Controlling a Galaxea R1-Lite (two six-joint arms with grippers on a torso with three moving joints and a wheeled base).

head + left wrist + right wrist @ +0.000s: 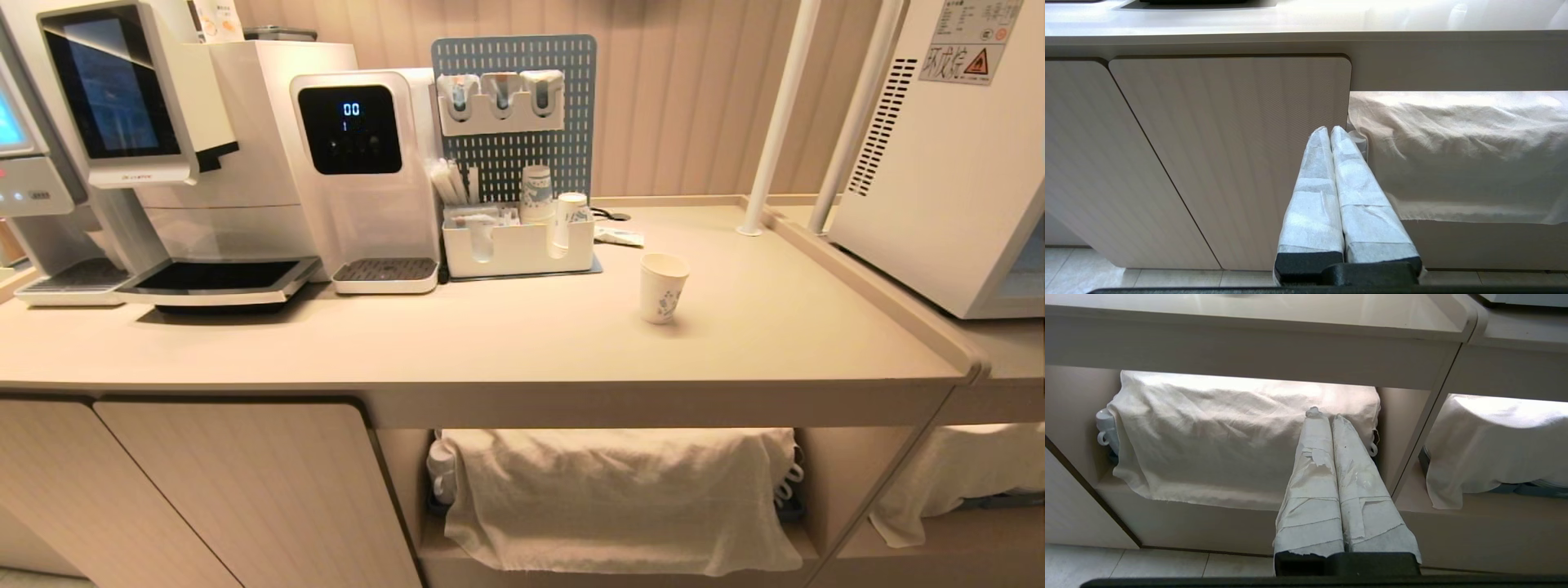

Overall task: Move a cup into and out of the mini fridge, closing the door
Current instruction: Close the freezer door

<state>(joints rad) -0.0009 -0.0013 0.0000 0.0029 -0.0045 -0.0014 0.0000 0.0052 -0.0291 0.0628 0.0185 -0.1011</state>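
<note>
Since neither arm shows in the head view, we read both from the wrist cameras: our left gripper hangs low in front of the pale ribbed wood cabinet door, its two tape-wrapped fingers pressed flat together with nothing between them. Our right gripper is the same, fingers pinched closed and empty, pointing at the cream cloth draped over the open shelf under the counter. Both sit below the beige countertop, parked, so nothing of the task is in hand.

The small white tapered paper cup with blue print stands upright and alone on the counter, above and well ahead of both grippers, closer to the right one's side. We judge it stands out in the open there for a clean side grasp, apart from the stacked printed paper cups in the white plastic organiser tray.

The white boxy mini fridge is up and far to the right of the right gripper, only its vented side panel in view; its glass-fronted door is mostly cut off at the frame edge, so we cannot tell if it is open or closed.

Judgement: either start or finish of the task. Any next reach needs the right arm raised over the counter lip and its fingers spread before meeting the cup, which is light and tips easily.
</note>
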